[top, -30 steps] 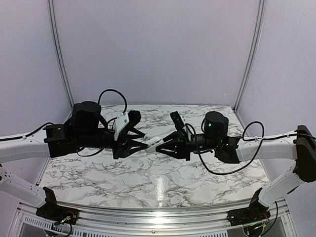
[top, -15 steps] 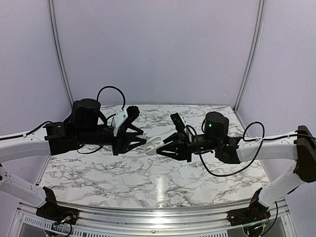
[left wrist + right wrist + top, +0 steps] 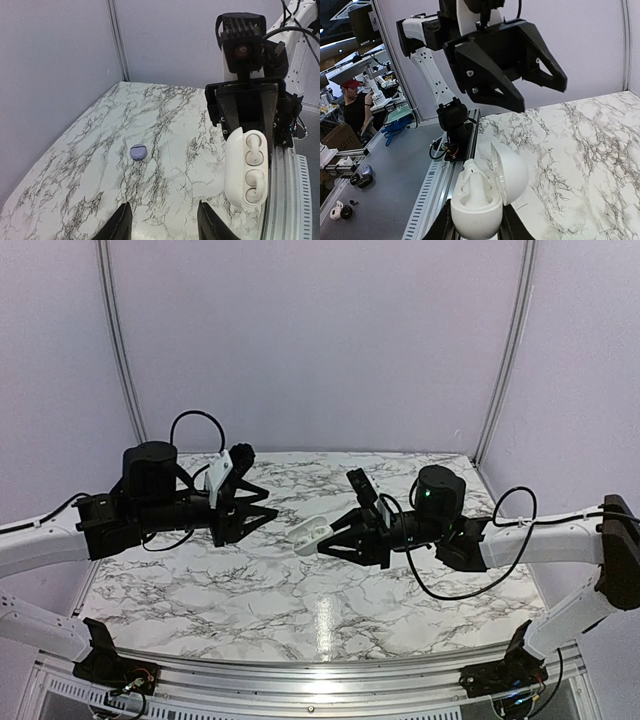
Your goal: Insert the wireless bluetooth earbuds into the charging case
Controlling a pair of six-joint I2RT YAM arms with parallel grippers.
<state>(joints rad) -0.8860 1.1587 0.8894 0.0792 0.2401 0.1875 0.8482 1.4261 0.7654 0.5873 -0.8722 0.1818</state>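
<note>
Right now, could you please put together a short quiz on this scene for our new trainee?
1. True or false: the left gripper is shut.
2. Which gripper holds the white charging case? A) left B) right C) neither
3. Fill in: the lid of that case stands ____.
Key: 1 false, its jaws stand apart with nothing between them. 2 B, the right gripper is clamped on it. 3 open.
</note>
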